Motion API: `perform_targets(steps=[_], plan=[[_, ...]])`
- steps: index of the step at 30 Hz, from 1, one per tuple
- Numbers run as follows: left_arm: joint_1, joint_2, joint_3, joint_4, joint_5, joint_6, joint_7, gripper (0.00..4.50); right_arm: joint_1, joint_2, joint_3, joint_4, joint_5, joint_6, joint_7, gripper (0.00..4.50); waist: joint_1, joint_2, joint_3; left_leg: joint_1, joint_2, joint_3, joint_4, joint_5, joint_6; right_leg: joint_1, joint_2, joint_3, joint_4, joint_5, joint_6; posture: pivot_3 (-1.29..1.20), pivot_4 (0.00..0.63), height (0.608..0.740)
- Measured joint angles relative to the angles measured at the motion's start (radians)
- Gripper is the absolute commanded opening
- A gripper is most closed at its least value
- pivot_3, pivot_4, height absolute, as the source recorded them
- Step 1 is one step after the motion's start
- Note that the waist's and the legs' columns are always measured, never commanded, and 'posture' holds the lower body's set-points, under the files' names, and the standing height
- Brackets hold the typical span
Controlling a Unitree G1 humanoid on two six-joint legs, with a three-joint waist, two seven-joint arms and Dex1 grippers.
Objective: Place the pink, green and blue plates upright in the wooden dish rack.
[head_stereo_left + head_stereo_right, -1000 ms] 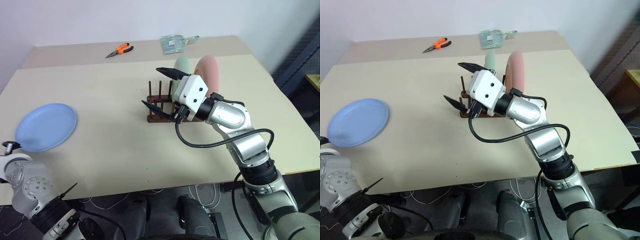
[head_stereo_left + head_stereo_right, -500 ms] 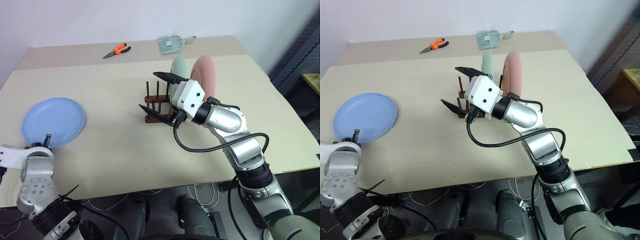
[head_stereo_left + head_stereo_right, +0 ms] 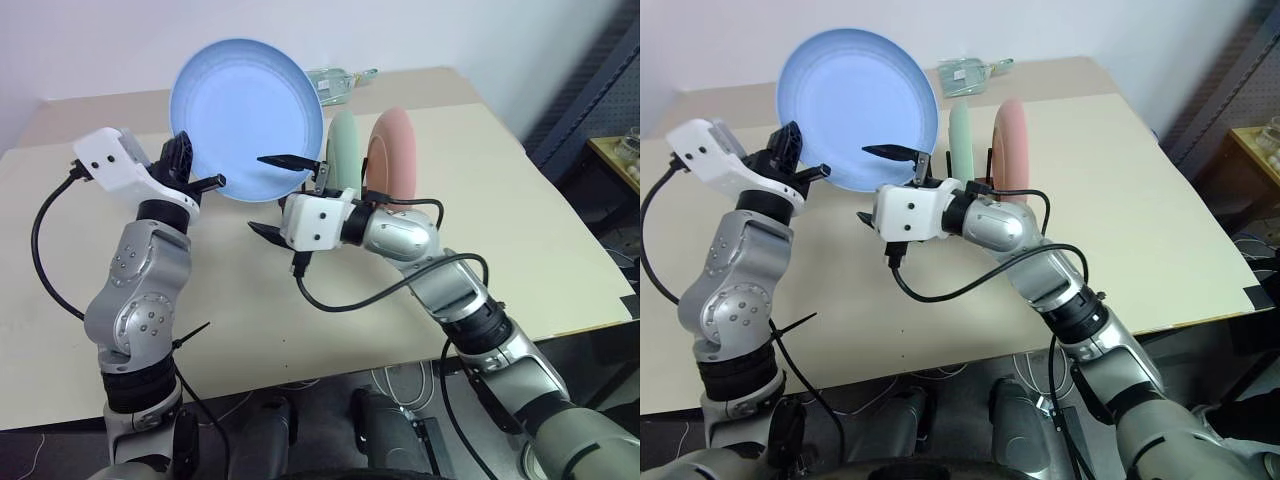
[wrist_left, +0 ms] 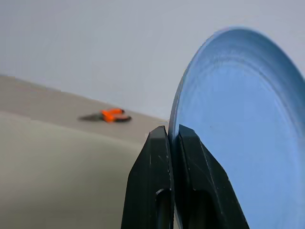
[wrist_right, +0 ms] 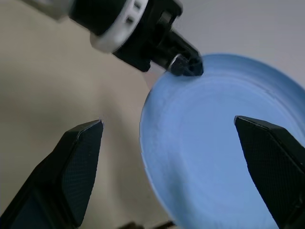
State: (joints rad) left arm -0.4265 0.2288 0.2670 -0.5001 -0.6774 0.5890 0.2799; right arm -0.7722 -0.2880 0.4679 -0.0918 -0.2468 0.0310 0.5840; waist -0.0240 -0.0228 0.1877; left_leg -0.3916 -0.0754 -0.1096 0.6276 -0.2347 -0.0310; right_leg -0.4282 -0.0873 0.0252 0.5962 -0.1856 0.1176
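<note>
The blue plate (image 3: 248, 118) is held upright in the air over the table's middle, its inner face towards me. My left gripper (image 3: 205, 181) is shut on its lower left rim; the left wrist view shows both fingers (image 4: 159, 157) pinching the rim edge-on. My right gripper (image 3: 275, 195) stands open just right of that grip, one finger in front of the plate's lower edge and one below it, touching nothing. Behind it the green plate (image 3: 343, 145) and the pink plate (image 3: 393, 150) stand upright side by side. The wooden dish rack under them is hidden behind my right gripper.
Orange pliers (image 4: 112, 115) lie on the far part of the table. A clear greenish dustpan (image 3: 970, 72) lies at the back edge behind the plates. The table's right edge (image 3: 560, 215) borders a dark shelf unit.
My left gripper has shut on the blue plate, lifted it off the table's left side and swung it up and to the right. My right gripper shifted slightly left and rolled, still open.
</note>
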Motion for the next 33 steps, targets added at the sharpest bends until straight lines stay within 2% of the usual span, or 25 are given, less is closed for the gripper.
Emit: perform_targets(steps=[1, 2, 8, 14, 17, 18, 19, 20, 24, 26, 29, 30, 33], plan=[[0.000, -0.004, -0.001, -0.011, 0.000, 0.009, 0.003, 0.00, -0.013, 0.009, 0.010, 0.025, -0.030, -0.007, -0.016, 3.69, 0.002, 0.000, 0.000, 0.000, 0.001, 0.000, 0.000, 0.000, -0.001, 0.000, 0.001, 0.000, 0.000, 0.000, -0.001, 0.00, 0.150, 0.739], [0.000, -0.006, -0.002, -0.022, 0.000, 0.014, 0.004, 0.00, -0.023, 0.017, 0.020, 0.052, -0.060, -0.019, -0.030, 3.23, 0.005, 0.000, 0.000, 0.000, 0.001, 0.001, 0.000, 0.000, -0.001, 0.000, 0.001, -0.001, 0.000, 0.000, -0.001, 0.00, 0.150, 0.739], [0.005, -0.007, 0.004, -0.044, -0.004, 0.031, -0.004, 0.00, -0.025, 0.044, 0.043, 0.127, -0.139, -0.047, -0.053, 0.12, 0.010, 0.000, 0.000, 0.000, 0.001, 0.001, 0.000, 0.000, -0.001, 0.001, 0.001, -0.001, -0.001, 0.000, -0.001, 0.00, 0.150, 0.739], [0.038, -0.010, 0.040, -0.064, -0.054, 0.038, -0.025, 0.00, -0.024, 0.045, 0.056, 0.149, -0.175, -0.091, -0.055, 0.04, 0.008, 0.000, 0.000, 0.000, 0.001, 0.001, 0.000, 0.000, -0.001, 0.001, 0.002, -0.001, 0.000, 0.000, -0.001, 0.00, 0.150, 0.739], [0.039, -0.012, 0.057, -0.063, -0.078, 0.038, -0.036, 1.02, -0.024, 0.045, 0.056, 0.157, -0.192, -0.107, -0.067, 0.00, 0.009, 0.000, 0.000, 0.000, 0.001, 0.001, 0.000, 0.000, -0.001, 0.001, 0.002, -0.001, 0.000, 0.000, -0.001, 0.00, 0.150, 0.739], [0.033, -0.021, 0.073, -0.059, -0.094, 0.031, -0.030, 1.46, -0.024, 0.045, 0.056, 0.157, -0.200, -0.111, -0.070, 0.00, 0.010, 0.000, 0.000, 0.000, 0.001, 0.000, 0.000, 0.000, -0.001, 0.001, 0.002, -0.001, 0.000, 0.000, -0.001, 0.00, 0.150, 0.739], [0.016, -0.032, 0.104, -0.045, -0.110, 0.015, -0.016, 2.08, -0.024, 0.044, 0.056, 0.159, -0.204, -0.116, -0.071, 0.00, 0.010, 0.000, 0.000, 0.000, 0.001, 0.000, 0.000, 0.000, -0.001, 0.001, 0.002, -0.001, 0.000, 0.000, -0.001, 0.00, 0.150, 0.739], [-0.006, -0.035, 0.142, -0.030, -0.121, -0.004, -0.003, 2.44, -0.024, 0.044, 0.056, 0.162, -0.208, -0.123, -0.072, 0.00, 0.009, 0.000, 0.000, 0.000, 0.001, 0.000, 0.000, 0.001, -0.001, 0.001, 0.002, -0.001, 0.000, 0.000, -0.001, 0.00, 0.150, 0.739], [-0.084, -0.010, 0.285, 0.030, -0.130, -0.106, 0.047, 2.44, -0.024, 0.039, 0.056, 0.178, -0.219, -0.149, -0.077, 0.00, 0.007, 0.000, 0.000, 0.000, 0.001, 0.001, 0.000, 0.001, -0.002, 0.001, 0.002, -0.001, -0.001, 0.000, -0.001, 0.00, 0.150, 0.739], [-0.068, 0.065, 0.335, 0.083, -0.087, -0.147, 0.044, 2.44, -0.024, 0.039, 0.056, 0.180, -0.219, -0.170, -0.078, 0.00, 0.004, 0.000, 0.000, 0.000, 0.001, 0.001, 0.000, 0.001, -0.002, 0.000, 0.003, -0.001, 0.000, 0.000, -0.002, 0.00, 0.150, 0.739], [0.083, 0.194, 0.377, 0.178, 0.056, -0.200, -0.005, 2.44, -0.009, 0.068, 0.021, 0.171, -0.165, -0.189, -0.084, 0.00, -0.002, 0.001, 0.000, 0.001, 0.002, 0.001, -0.002, 0.001, -0.002, 0.000, 0.004, 0.000, 0.000, 0.000, -0.003, 0.00, 0.150, 0.739], [0.146, 0.209, 0.370, 0.210, 0.106, -0.214, -0.033, 2.44, -0.005, 0.083, -0.002, 0.164, -0.125, -0.184, -0.084, 0.00, 0.000, 0.001, 0.001, 0.001, 0.002, 0.001, -0.002, 0.001, -0.002, 0.000, 0.004, 0.000, 0.000, 0.000, -0.003, 0.00, 0.150, 0.739], [0.351, 0.243, 0.243, 0.252, 0.241, -0.251, -0.167, 2.44, 0.023, 0.171, -0.096, 0.087, 0.084, -0.119, -0.054, 0.00, 0.012, 0.001, 0.001, 0.000, 0.003, 0.000, -0.002, 0.000, -0.002, 0.001, 0.004, -0.001, -0.001, 0.000, -0.003, 0.00, 0.150, 0.739]])
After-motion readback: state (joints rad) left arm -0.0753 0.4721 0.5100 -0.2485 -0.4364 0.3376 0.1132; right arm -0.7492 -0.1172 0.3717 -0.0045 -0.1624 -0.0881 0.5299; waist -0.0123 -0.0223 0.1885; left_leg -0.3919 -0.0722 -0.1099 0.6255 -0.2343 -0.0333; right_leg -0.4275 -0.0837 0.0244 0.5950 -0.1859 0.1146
